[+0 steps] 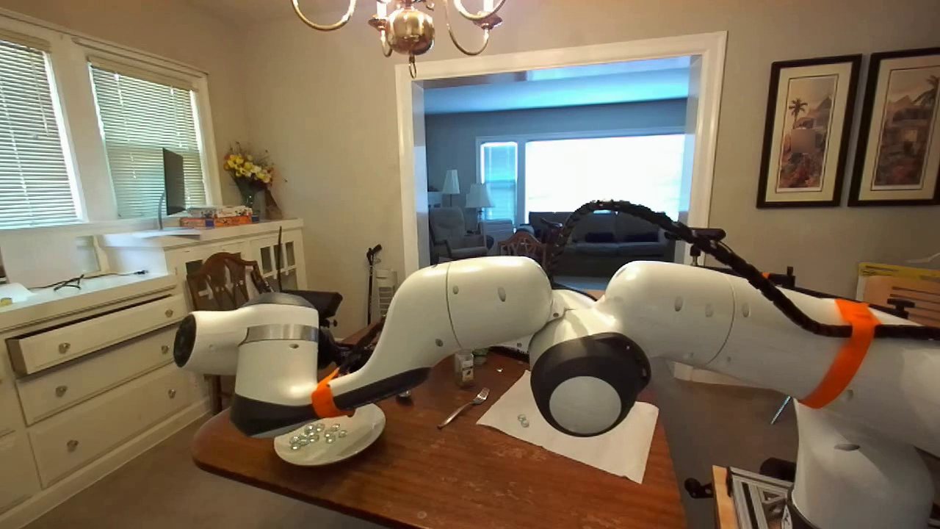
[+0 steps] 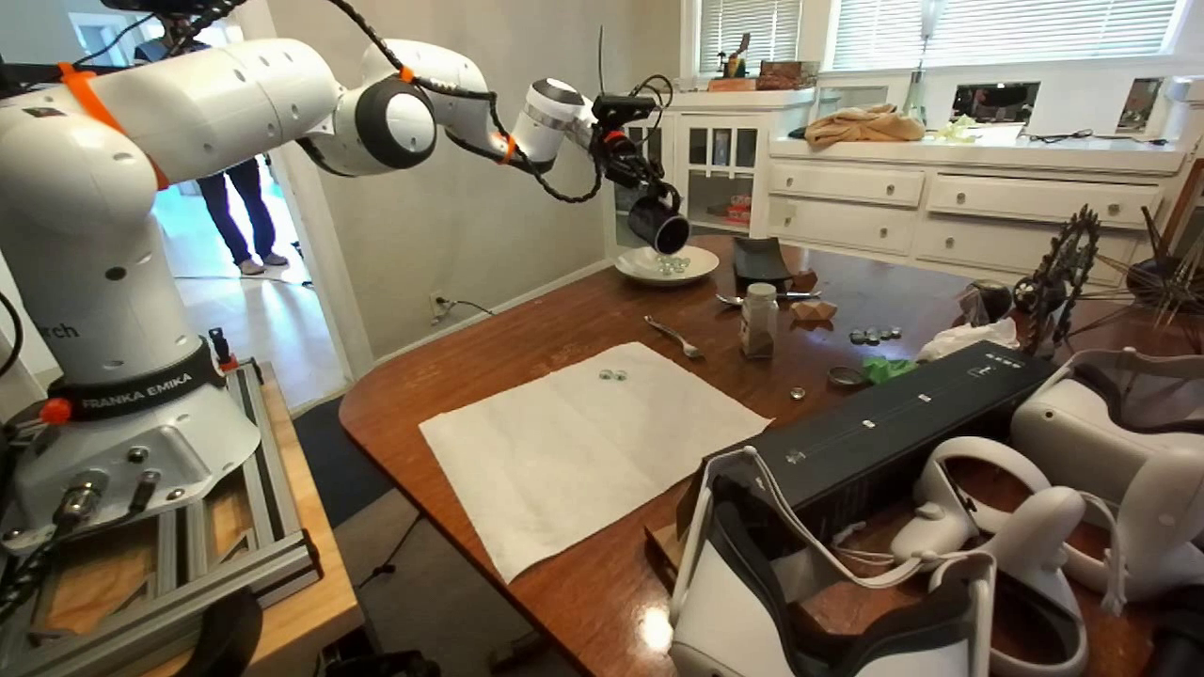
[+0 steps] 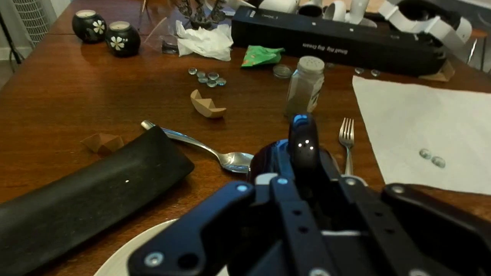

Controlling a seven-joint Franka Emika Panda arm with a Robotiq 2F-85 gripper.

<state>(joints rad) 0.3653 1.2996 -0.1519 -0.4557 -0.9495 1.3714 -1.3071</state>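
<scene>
We see the end effector (image 3: 310, 184) clamped on the handle of a dark mug (image 2: 647, 224); in the wrist view the handle stands between the two fingers. In an exterior view the mug hangs tipped on its side over a white plate (image 2: 632, 271), its mouth turned to the near right and a little downward. We cannot tell whether the mug touches anything below it. The plate rests on the wooden table (image 2: 442, 376), and a cluster of clear glass beads (image 1: 312, 435) lies on it.

In the wrist view we find a long black tray (image 3: 96, 199) on the left, beside the plate. A spoon (image 3: 236, 161) lies by the tray's far end, its bowl toward the right, and a folded paper boat (image 3: 207, 107) sits farther off. A shaker (image 3: 306, 86) stands upright beyond the mug. To its right lies a fork (image 3: 346, 134), near a sheet of white paper (image 3: 425, 115) that carries a pair of beads (image 3: 438, 162). Left of the shaker we see a group of loose beads (image 3: 212, 82). Farther away, a green wrapper (image 3: 261, 56) and a crumpled tissue (image 3: 205, 42) lie beside a long black box (image 3: 330, 44). Two dark candle holders (image 3: 122, 40) with white flowers stand at the far left.
</scene>
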